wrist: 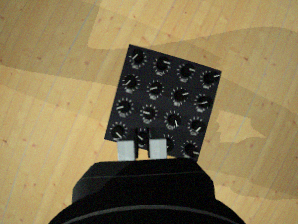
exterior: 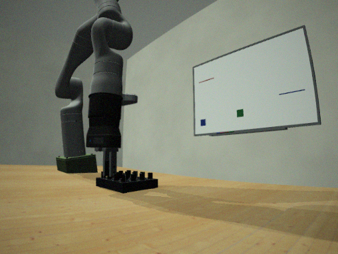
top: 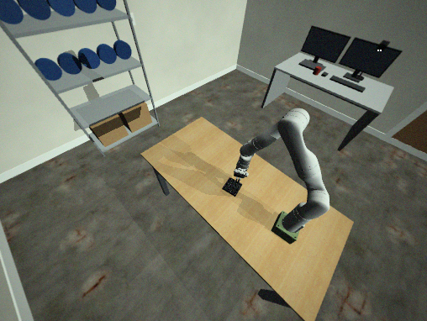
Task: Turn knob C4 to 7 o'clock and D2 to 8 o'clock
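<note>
The black knob box [top: 232, 186] [exterior: 124, 188] [wrist: 167, 69] stands on the table, turned a little clockwise in the wrist view, with the printed names toward my gripper. My gripper [top: 238, 180] [exterior: 109, 176] [wrist: 142, 138] is down at the front row, its fingers on both sides of knob D2 [wrist: 142, 136] and close against it; it looks shut on this knob. Part of D2's white line shows, but the pale grey fingers make its direction hard to read. Knob C4 [wrist: 196, 124] is free, its line toward the lower part of its ring. Knob D3 is partly hidden by the right finger.
Knob D1 [wrist: 118, 130] is just left of the fingers, and knob D4 [wrist: 190, 149] lies at the right front corner, close to the gripper body. Knob C2 [wrist: 148, 113] is just behind D2. The arm's green base [top: 286, 228] [exterior: 77, 164] stands on the same wooden table [top: 294, 260] [exterior: 60, 213].
</note>
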Controlling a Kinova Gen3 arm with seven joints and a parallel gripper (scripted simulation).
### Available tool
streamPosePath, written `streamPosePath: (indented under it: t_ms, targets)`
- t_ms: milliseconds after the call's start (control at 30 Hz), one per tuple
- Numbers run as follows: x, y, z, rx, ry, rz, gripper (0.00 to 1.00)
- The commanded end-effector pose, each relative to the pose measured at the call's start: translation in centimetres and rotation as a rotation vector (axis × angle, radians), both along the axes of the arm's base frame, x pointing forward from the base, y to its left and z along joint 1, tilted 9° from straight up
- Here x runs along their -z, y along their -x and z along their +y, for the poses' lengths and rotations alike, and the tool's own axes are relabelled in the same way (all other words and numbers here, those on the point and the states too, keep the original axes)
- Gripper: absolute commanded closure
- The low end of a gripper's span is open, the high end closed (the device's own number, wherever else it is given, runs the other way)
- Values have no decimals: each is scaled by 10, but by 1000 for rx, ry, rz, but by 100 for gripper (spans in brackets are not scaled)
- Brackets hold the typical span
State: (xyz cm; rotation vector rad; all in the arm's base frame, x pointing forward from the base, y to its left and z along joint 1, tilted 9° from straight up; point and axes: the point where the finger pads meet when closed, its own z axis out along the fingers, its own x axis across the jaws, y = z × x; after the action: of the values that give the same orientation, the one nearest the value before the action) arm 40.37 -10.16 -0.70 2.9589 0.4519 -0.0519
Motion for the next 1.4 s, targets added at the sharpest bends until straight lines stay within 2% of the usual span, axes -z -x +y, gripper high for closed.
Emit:
streamPosePath:
  t_ms: [0,533,1000,1067,1367]
  targets:
    - [-1,-1,0,-1,0,-2,70]
    - [-1,-1,0,-107,-1,15,70]
    - [-1,-1,0,-424,-5,63,70]
    - [-1,-1,0,-424,-5,63,70]
    - [-1,-1,0,-661,-7,99,70]
